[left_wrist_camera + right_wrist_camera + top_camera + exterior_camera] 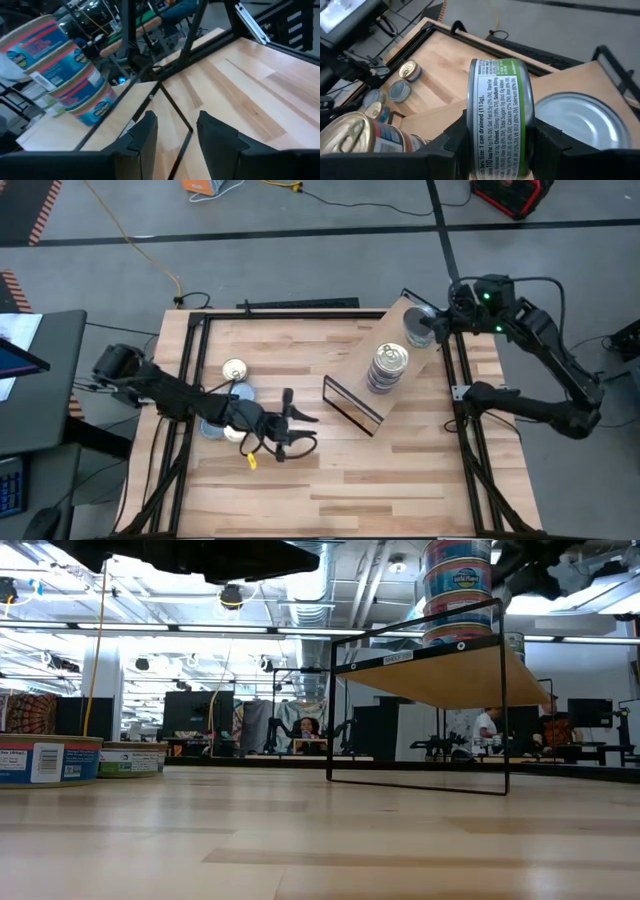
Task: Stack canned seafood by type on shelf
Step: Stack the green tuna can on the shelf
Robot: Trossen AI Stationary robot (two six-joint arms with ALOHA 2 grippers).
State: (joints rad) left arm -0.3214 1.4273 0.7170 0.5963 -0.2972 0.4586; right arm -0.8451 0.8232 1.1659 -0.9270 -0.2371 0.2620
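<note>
- Gripping a green-labelled tin (pixel 500 117) on edge, the right gripper (pixel 499 145) hovers over the shelf's far end, beside a silver-lidded tin (pixel 580 122) there.
- Light wood shelf (pixel 352 375) on a black frame lies diagonally across the worktop (pixel 400 470).
- Stack of blue-labelled tins (pixel 387 367), gold lid uppermost, stands mid-shelf.
- Left gripper (pixel 298 432) sits near the shelf's near end, fingers (pixel 145 137) parted, holding nothing.
- Loose tins (pixel 234 370) lie beyond that gripper from the shelf.

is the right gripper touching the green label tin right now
Touching. In the right wrist view, the right gripper has its two dark fingers pressed flat against both sides of the green-label tin, held on edge, with no gap showing.
</note>
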